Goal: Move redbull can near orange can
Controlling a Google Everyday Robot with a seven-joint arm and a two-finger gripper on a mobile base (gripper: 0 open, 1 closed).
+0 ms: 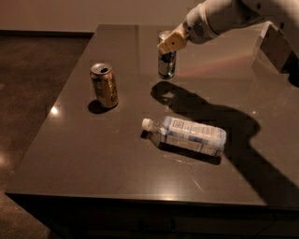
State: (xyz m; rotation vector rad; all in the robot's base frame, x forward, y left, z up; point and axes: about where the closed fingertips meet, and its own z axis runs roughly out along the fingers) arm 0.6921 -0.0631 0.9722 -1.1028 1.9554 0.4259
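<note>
This seems to be an office or lab room: a plain dark glossy table (93, 163) under the gripper (169, 43), which grips the redbull can (167, 65), a dark speckled floor (32, 84) to its left, a pale wall (70, 14) behind it.

Smooth white rounded arm (224, 16), tan claw (168, 43) at top centre

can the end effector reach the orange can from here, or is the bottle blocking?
Probably yes. The end effector, gripping the redbull can over the far side, has bare table between it and the orange can; the water bottle lies nearer the front, off that path.
</note>
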